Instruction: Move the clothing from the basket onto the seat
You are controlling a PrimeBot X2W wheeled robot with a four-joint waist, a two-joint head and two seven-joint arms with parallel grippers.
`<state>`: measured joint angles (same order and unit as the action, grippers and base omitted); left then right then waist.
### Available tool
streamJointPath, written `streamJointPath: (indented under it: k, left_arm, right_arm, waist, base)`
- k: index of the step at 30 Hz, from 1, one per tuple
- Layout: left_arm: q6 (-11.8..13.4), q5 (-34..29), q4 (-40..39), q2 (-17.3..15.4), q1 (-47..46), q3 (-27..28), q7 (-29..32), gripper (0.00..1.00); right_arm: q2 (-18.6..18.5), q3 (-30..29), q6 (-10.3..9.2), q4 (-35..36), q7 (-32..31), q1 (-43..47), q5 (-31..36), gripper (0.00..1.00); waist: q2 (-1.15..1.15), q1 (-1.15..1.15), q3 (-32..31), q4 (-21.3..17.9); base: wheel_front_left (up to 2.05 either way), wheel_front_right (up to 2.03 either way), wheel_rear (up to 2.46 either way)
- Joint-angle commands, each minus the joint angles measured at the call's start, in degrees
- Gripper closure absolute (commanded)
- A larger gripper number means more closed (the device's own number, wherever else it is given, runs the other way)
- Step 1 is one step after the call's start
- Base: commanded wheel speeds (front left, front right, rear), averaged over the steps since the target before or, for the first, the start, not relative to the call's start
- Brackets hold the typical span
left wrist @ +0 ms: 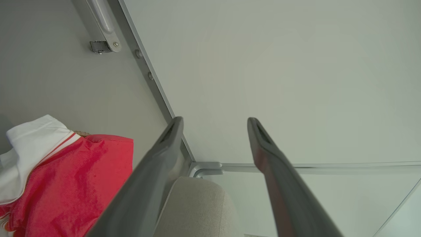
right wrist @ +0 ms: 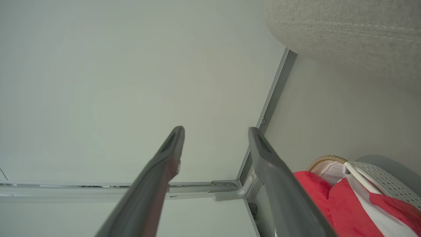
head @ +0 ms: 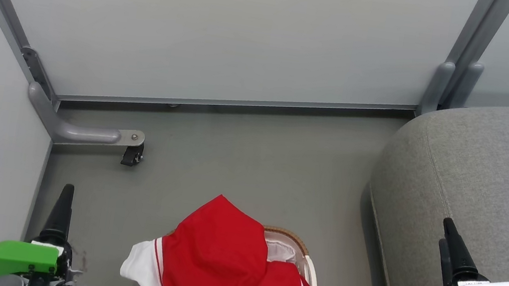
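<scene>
The clothing (head: 217,258) hides most of the basket (head: 296,242).

The left gripper (head: 67,193) wears a bright green shell with a teal fitting, the right gripper (head: 446,231) a glossy white shell studded with small black screws, and both carry long, tapered dark fingers (head: 57,219)

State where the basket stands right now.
In the head view the basket sits on the floor at bottom centre, heaped with the red clothing, to the left of the grey seat.
</scene>
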<state>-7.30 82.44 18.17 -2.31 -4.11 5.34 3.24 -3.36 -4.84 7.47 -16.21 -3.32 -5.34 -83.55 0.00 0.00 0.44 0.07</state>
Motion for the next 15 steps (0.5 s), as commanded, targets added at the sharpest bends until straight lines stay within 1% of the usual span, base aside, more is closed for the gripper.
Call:
streamJointPath:
  k: [1,10,15]
  left_arm:
    - [-0.1,-3.4,-0.6,-0.4,-1.8,-0.2,-0.8,0.0]
    - [-0.1,-15.1,0.2,-0.4,-2.2,-1.7,-3.0,0.0]
    - [-0.1,-20.5,0.9,-0.4,-2.5,-2.6,-4.1,0.0]
  right_arm:
    - [-0.8,0.2,0.01,1.3,0.8,-1.8,2.9,0.0]
    - [-1.7,2.2,0.02,1.2,3.0,-2.3,13.1,0.0]
    - [-2.2,3.2,0.02,1.2,4.1,-2.6,18.1,0.0]
  waist:
    - [0.0,0.0,0.0,0.0]
    - [0.0,0.0,0.1,0.1]
    - [0.0,0.0,0.1,0.1]
  base:
    - [0.0,0.0,0.0]
    - [0.0,0.0,0.0]
    - [0.0,0.0,0.0]
